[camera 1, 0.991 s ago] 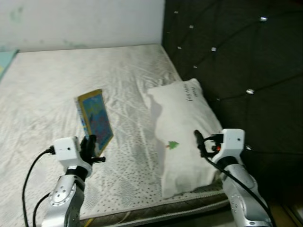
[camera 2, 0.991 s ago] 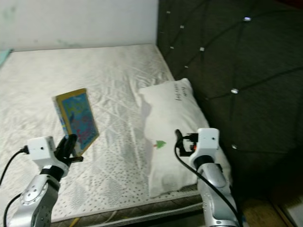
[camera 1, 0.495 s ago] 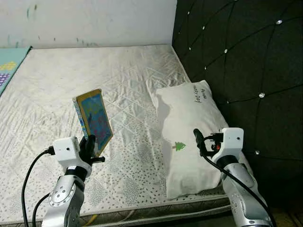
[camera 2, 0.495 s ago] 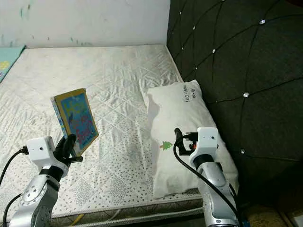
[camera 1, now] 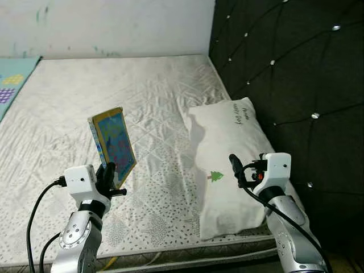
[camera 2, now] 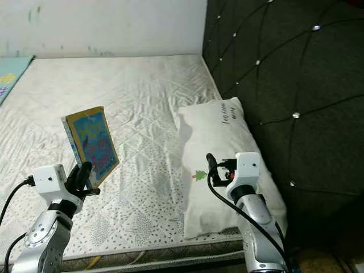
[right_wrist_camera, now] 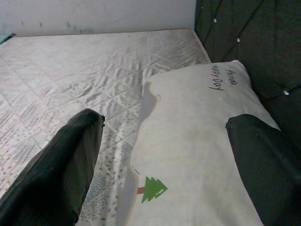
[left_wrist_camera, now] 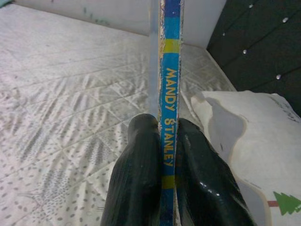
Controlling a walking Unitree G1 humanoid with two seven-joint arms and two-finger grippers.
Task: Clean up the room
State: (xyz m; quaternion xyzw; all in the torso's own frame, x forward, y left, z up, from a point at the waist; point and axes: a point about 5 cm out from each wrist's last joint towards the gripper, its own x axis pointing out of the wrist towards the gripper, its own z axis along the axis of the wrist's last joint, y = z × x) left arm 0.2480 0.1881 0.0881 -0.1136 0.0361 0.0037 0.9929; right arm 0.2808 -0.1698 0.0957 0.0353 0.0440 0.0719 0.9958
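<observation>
Blue-and-yellow picture book (camera 1: 113, 147) stands upright above the mattress beside the white pillow (camera 1: 232, 153), pinched firmly by the left gripper (left_wrist_camera: 162, 141), which should stay level, while the right gripper (right_wrist_camera: 160, 155) hovers wide open.

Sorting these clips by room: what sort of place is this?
Most likely a bedroom: a quilted white mattress, a pillow and a dark tufted headboard. The left pincer holds a picture book.
</observation>
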